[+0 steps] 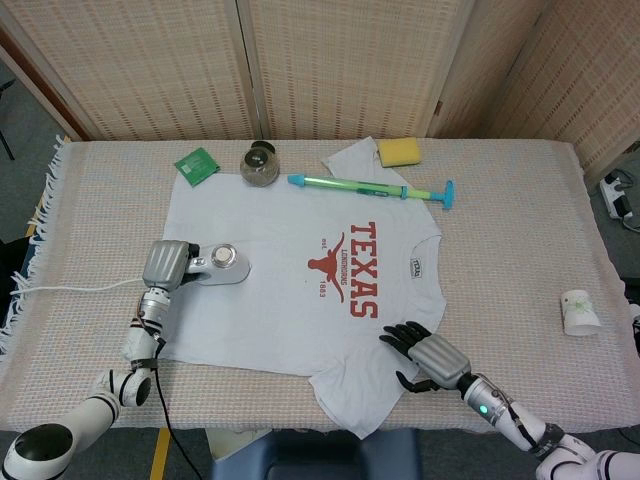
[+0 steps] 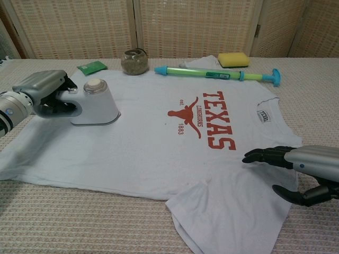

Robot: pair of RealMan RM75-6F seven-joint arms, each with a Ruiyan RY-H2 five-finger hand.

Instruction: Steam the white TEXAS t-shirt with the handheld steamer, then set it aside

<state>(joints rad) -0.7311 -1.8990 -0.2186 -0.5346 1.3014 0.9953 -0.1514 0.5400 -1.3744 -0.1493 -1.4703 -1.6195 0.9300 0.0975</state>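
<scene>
Chest view: left hand (image 2: 45,90) grips steamer (image 2: 95,103) on t-shirt (image 2: 159,143).

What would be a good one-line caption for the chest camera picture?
Left hand holds a steamer on a white TEXAS t-shirt; the right hand rests near its sleeve.

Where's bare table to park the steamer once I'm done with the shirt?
Bare cloth lies right of the t-shirt, between its collar and the paper cup, and left of the steamer, though its cord crosses there. The far edge is crowded: green packet, jar, pump toy, sponge.
</scene>
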